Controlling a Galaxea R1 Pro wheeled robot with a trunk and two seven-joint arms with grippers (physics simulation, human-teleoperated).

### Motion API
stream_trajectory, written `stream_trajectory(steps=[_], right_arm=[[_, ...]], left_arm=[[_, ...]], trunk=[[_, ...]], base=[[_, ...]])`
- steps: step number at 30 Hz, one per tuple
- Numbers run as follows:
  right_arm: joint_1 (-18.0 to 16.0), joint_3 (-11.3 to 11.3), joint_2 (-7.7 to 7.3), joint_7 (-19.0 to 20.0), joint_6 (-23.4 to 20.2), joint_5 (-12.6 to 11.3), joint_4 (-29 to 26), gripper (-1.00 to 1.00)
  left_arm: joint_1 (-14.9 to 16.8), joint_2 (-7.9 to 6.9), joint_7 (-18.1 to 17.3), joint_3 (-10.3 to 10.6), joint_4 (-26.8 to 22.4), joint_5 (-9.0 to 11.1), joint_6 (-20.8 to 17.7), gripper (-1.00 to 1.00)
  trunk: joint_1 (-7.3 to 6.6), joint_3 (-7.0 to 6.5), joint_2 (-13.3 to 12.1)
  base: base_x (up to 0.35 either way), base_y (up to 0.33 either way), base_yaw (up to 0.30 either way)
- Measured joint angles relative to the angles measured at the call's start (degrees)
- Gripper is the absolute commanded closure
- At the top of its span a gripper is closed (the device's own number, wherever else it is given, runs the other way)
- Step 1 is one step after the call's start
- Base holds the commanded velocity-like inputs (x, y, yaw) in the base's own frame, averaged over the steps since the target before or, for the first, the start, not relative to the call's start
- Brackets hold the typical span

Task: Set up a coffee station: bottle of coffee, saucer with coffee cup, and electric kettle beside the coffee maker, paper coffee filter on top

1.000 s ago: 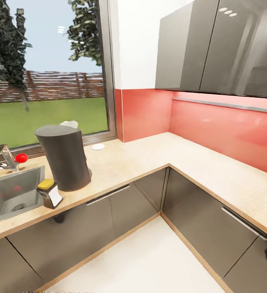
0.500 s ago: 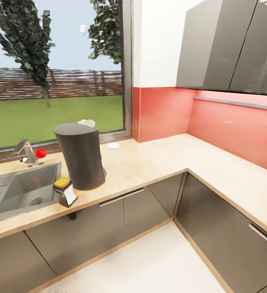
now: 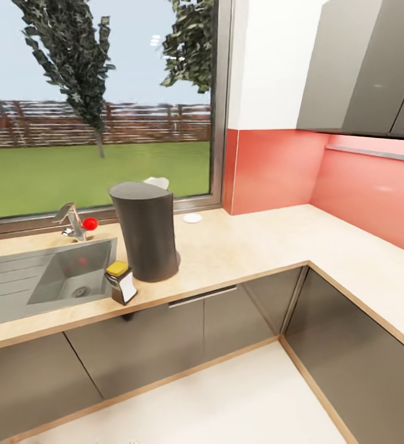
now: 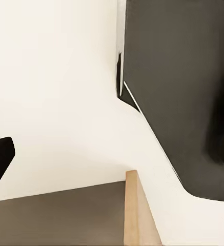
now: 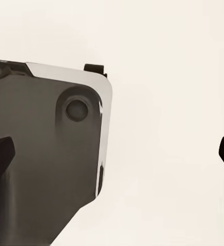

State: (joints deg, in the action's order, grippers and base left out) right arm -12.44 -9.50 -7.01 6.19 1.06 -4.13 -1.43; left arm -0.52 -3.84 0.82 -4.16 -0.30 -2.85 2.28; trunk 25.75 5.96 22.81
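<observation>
The dark grey coffee maker (image 3: 145, 231) stands on the kitchen countertop (image 3: 245, 237) to the right of the sink. A white paper coffee filter (image 3: 157, 182) peeks over its far top edge. The bottle of coffee (image 3: 121, 282), with its yellow-brown lid and white label, stands at the counter's front edge close to the machine's left. The saucer (image 3: 192, 217) lies by the window sill behind the machine. In the wrist views my left gripper (image 4: 112, 154) and right gripper (image 5: 112, 154) hang open over the white floor, holding nothing. Cup, kettle and shelf are out of view.
A steel sink (image 3: 72, 274) with a red-knobbed faucet (image 3: 78, 223) sits left of the coffee maker. The counter turns a corner at the right under grey wall cabinets (image 3: 368, 68). Grey cabinet fronts (image 3: 226, 314) border the white floor (image 3: 226, 401).
The whole head view has swung left, so the counter and its things sit further right in the picture. Nothing on the counter has moved.
</observation>
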Motion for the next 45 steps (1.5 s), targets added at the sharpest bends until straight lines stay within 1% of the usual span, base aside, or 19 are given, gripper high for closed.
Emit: stream_trajectory(steps=[2,3,5,6,7,10,13,16,18,28,31,34,35,36,37,39,41,43,45], right_arm=[[0.0,0.0,0.0,0.0,0.0,0.0,0.0,-1.0],[0.0,0.0,0.0,0.1,0.0,0.0,0.0,-1.0],[0.0,0.0,0.0,0.1,0.0,-0.1,0.0,-1.0],[0.0,0.0,0.0,0.1,0.1,-0.1,0.0,-1.0],[0.0,0.0,0.0,0.1,0.1,-0.1,0.0,-1.0],[0.0,-0.1,0.03,0.1,0.1,0.0,-0.1,-1.0],[0.0,-0.1,0.13,0.1,0.1,0.8,-0.1,-1.0],[0.0,-0.2,0.16,0.1,0.1,2.2,-0.1,-1.0],[0.0,-0.2,0.17,0.1,0.2,2.6,-0.1,-1.0],[0.0,0.1,0.17,0.2,0.1,2.6,-0.1,-1.0],[0.0,0.2,0.17,0.1,0.1,2.6,-0.2,-1.0],[0.0,0.2,0.17,0.1,0.1,2.5,-0.1,-1.0],[0.0,0.2,0.17,0.1,0.1,2.5,-0.1,-1.0],[0.0,0.2,0.17,0.1,0.1,2.5,-0.1,-1.0],[0.0,0.2,0.17,0.1,0.1,2.5,-0.1,-1.0],[0.0,0.2,0.17,0.1,0.1,2.5,-0.1,-1.0],[0.0,0.2,0.17,0.1,0.1,2.5,-0.1,-1.0],[0.0,0.2,0.17,0.1,0.1,2.5,-0.1,-1.0],[0.0,0.2,0.17,0.0,0.1,2.5,-0.2,-1.0]], left_arm=[[-0.2,-0.44,-0.7,0.0,0.0,0.0,0.7,-1.0],[-0.2,-0.78,-1.2,-0.1,0.0,0.5,1.0,-1.0],[-0.3,-1.91,-1.5,-0.6,0.0,2.4,1.3,-1.0],[-0.3,-3.0,-1.6,-0.8,0.0,4.1,1.5,-1.0],[-0.3,-3.59,-1.6,-0.8,0.0,5.1,1.5,-1.0],[-1.2,-4.51,-1.6,-0.9,0.1,6.8,1.6,-1.0],[-1.7,-4.6,-1.6,-0.7,0.0,7.0,1.7,-1.0],[-1.8,-4.13,-1.4,-0.4,-0.1,6.7,2.1,-1.0],[-1.8,-4.05,-1.3,-0.3,-0.2,6.7,2.5,-1.0],[-1.8,-3.91,-1.3,-0.5,-0.3,6.9,2.8,-1.0],[-1.8,-3.81,-1.4,-0.7,-0.4,7.0,2.9,-1.0],[-1.8,-3.32,-1.4,-0.7,-0.9,6.9,3.5,-1.0],[-1.8,-3.28,-1.3,-0.7,-0.9,7.0,4.0,-1.0],[-1.8,-3.18,-1.3,-0.6,-1.0,7.0,8.4,-1.0],[-1.7,-3.27,-1.4,-0.5,-1.1,7.1,14.3,-1.0],[-1.4,-3.6,-1.5,-0.4,-1.1,7.1,18.8,-1.0],[-1.3,-3.75,-1.5,-0.4,-1.2,7.1,21.0,-1.0],[-1.2,-3.76,-1.5,-0.4,-1.5,7.1,21.9,-1.0],[-1.2,-3.74,-1.5,-0.6,-3.6,7.1,22.5,-1.0]], trunk=[[0.0,0.1,0.0],[0.0,0.14,0.0],[0.0,0.22,0.0],[0.0,0.24,0.0],[0.0,0.25,0.0],[0.0,0.27,0.0],[0.0,0.27,0.0],[0.0,0.27,0.0],[0.0,0.27,0.0],[0.0,0.27,0.0],[0.0,0.27,0.0],[0.0,0.27,0.0],[0.0,0.27,0.0],[-0.01,0.26,0.0],[-0.01,0.27,0.0],[-0.02,0.27,0.0],[-0.02,0.27,0.0],[-0.02,0.27,0.0],[-0.02,0.27,0.0]], base=[[0.0,0.0,0.244],[0.0,0.0,0.21],[0.0,0.0,0.113],[0.0,0.0,0.049],[0.0,0.0,0.031],[0.0,0.0,0.011],[0.0,0.0,0.003],[0.0,0.0,0.0],[0.0,0.0,0.0],[0.0,-0.005,0.0],[0.0,-0.177,0.0],[0.014,-0.254,0.0],[0.063,-0.269,0.0],[0.096,-0.271,0.0],[0.122,-0.264,0.0],[0.171,-0.239,0.0],[0.212,-0.214,0.0],[0.23,-0.203,0.032],[0.238,-0.177,0.167]])
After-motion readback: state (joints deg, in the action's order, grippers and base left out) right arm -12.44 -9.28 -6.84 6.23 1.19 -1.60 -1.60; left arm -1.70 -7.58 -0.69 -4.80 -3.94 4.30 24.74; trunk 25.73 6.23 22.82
